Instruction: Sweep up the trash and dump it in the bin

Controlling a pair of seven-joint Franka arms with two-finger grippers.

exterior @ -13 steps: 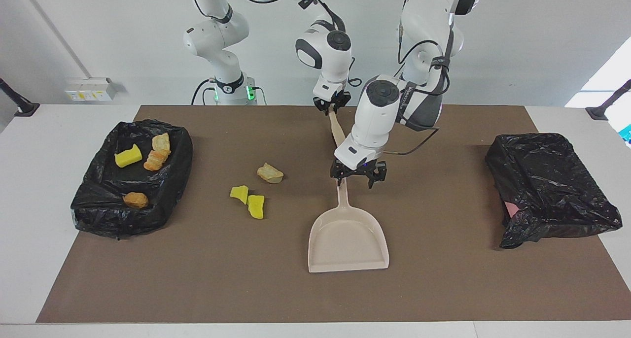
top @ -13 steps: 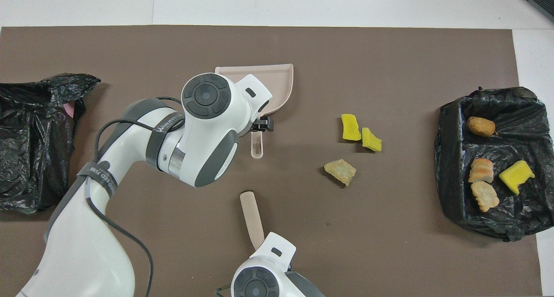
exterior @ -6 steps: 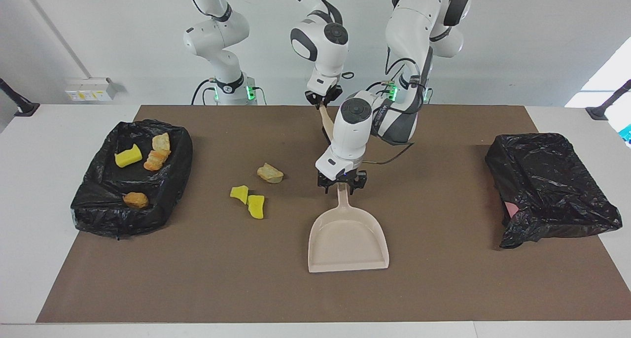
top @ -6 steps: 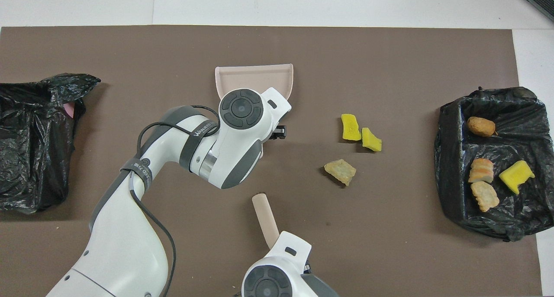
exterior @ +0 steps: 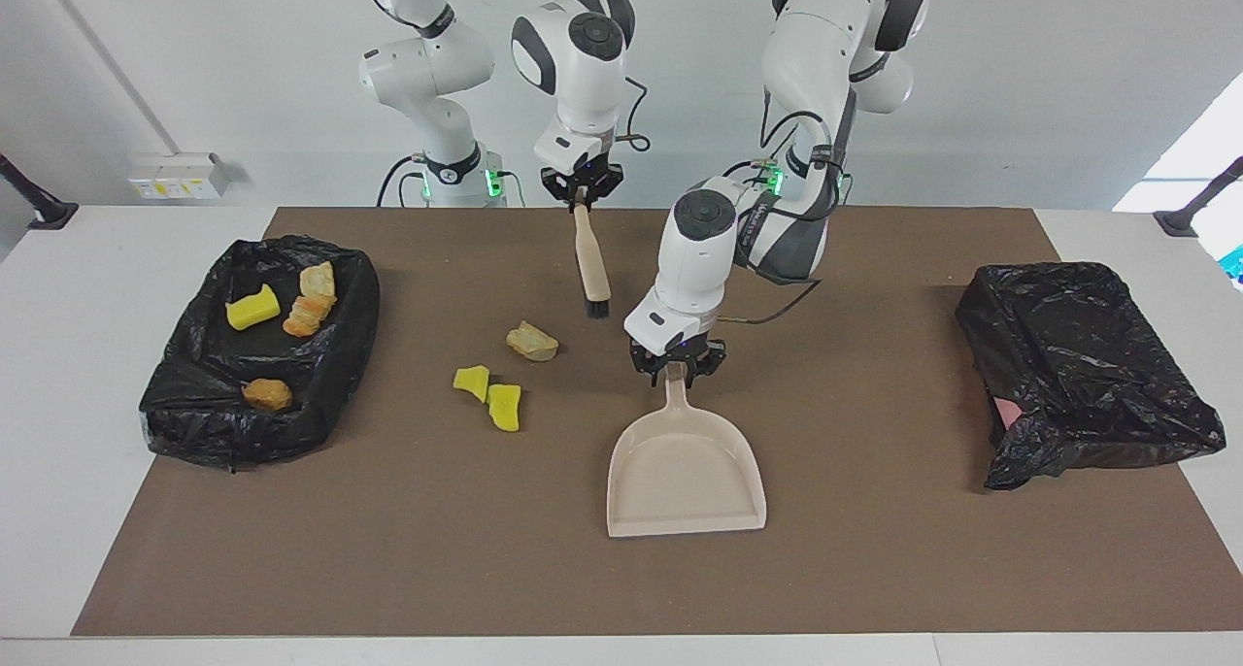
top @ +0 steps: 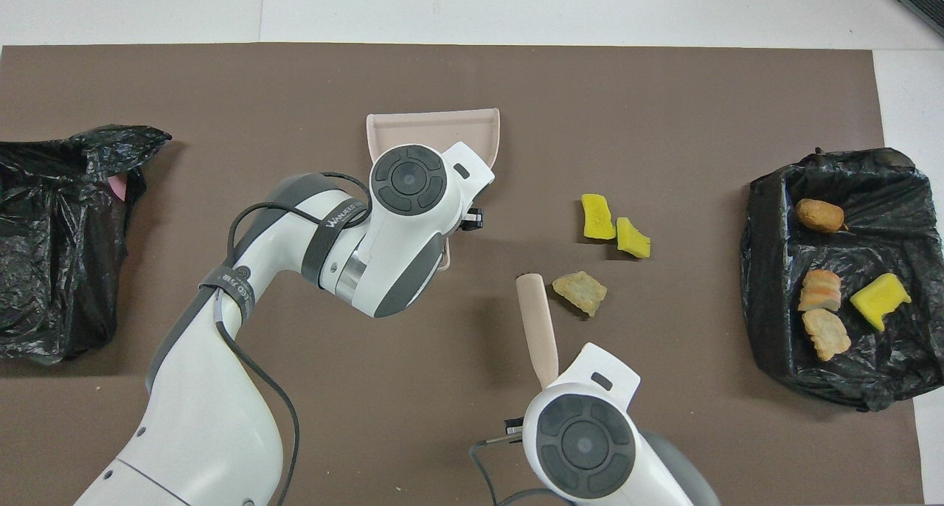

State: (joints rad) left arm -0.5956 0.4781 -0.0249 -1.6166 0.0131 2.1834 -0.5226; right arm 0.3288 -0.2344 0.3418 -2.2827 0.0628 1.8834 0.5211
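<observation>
Four foam trash lumps (exterior: 282,326) lie in black-bagged bin (exterior: 350,355); three (exterior: 500,375) left on mat. Left gripper (exterior: 677,367) closing round beige plastic dustpan (exterior: 686,477) handle, right gripper (exterior: 582,184) shut on wooden brush (exterior: 590,270). Sweep, dump pending.

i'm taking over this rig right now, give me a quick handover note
Left gripper: down on the dustpan handle, closing around it; pan flat on the mat.
Right gripper: shut on the brush, held in the air over the mat.
Done: four trash lumps lie in the black-lined bin at the right arm's end.
Left: two yellow lumps and one beige lump on the mat beside the pan; sweep them in and dump.
Second bagged bin sits at the left arm's end.
</observation>
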